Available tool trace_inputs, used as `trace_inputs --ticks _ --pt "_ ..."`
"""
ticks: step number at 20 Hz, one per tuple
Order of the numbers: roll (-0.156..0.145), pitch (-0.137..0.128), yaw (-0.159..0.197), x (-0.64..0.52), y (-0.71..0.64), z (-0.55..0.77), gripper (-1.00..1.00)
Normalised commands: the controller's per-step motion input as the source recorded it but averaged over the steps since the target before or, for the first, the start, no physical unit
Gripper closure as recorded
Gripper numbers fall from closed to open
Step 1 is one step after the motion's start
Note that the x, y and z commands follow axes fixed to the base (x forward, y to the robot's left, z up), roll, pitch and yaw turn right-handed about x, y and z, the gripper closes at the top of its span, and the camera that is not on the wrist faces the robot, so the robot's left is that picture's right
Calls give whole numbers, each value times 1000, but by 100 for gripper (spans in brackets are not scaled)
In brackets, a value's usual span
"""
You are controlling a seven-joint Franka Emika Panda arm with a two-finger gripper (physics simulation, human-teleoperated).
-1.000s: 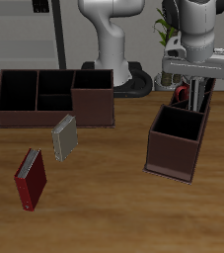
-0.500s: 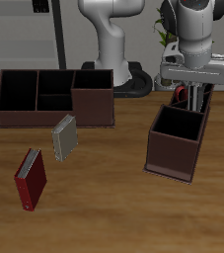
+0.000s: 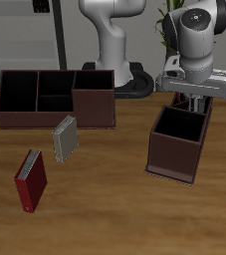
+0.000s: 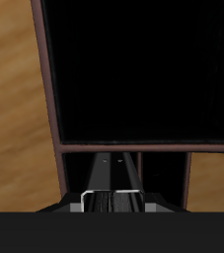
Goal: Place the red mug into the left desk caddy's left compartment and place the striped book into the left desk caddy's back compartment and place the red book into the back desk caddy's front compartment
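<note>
My gripper [image 3: 193,103] hangs over the rear end of the left desk caddy [image 3: 179,151], shut on the striped book [image 4: 113,186]. In the wrist view the book sits between my fingertips [image 4: 85,200], over a slim slot behind the caddy's big dark bin, bounded by the caddy's rim [image 4: 50,99]. A sliver of the red mug [image 3: 181,100] shows inside the caddy beside my fingers. The red book [image 3: 30,180] stands on the table near the front edge. The back desk caddy [image 3: 55,98] stands wide and long farther back, its sections dark.
A plain grey book [image 3: 65,138] stands upright in front of the back desk caddy. The robot's white base [image 3: 113,45] rises behind the table.
My hand has come down toward the rear of the left desk caddy, and it now hides most of the red mug. The books on the table have not moved.
</note>
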Motion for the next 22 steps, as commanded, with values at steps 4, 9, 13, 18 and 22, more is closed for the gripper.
trace_inputs --ticks 4,9,13,18,22 --pt "29 108 -38 66 -45 -247 -100" --pt "7 -4 -2 1 -44 11 -100" --pt "6 -15 -15 -56 -47 99 -100" --pt "8 -72 32 -96 -158 346 -100" --pt "-41 -147 105 43 -500 543 -100"
